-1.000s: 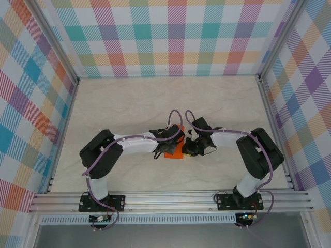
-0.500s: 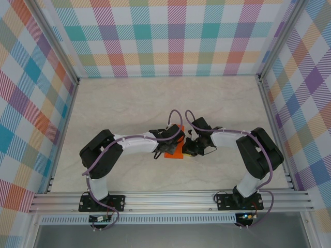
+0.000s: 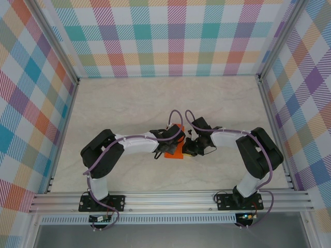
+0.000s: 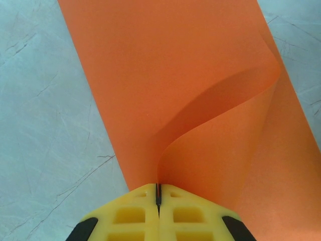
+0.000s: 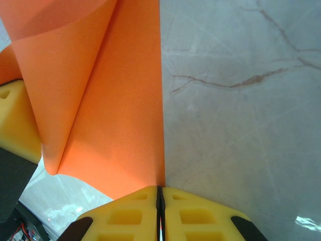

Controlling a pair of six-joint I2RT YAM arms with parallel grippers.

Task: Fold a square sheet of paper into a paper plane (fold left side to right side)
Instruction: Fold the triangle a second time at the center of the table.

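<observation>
The square sheet of paper (image 3: 177, 150) is bright orange and lies mid-table between my two wrists. In the left wrist view the sheet (image 4: 165, 75) has one side lifted and curled over the flat part, and my left gripper (image 4: 158, 193) is shut on the lifted edge. Along the sheet's (image 5: 120, 125) straight right edge, my right gripper (image 5: 161, 193) is slightly open, low against the marble table (image 5: 241, 125). From above, the left gripper (image 3: 168, 146) and right gripper (image 3: 188, 150) sit close together over the paper. No pointed paper plane shape shows.
A yellow finger of the left gripper (image 5: 15, 120) stands close at the left of the right wrist view. Checkered walls (image 3: 176, 36) and metal rails (image 3: 170, 199) enclose the table, with bare marble (image 3: 129, 103) behind the arms.
The left arm has barely moved. Both grippers are unchanged.
</observation>
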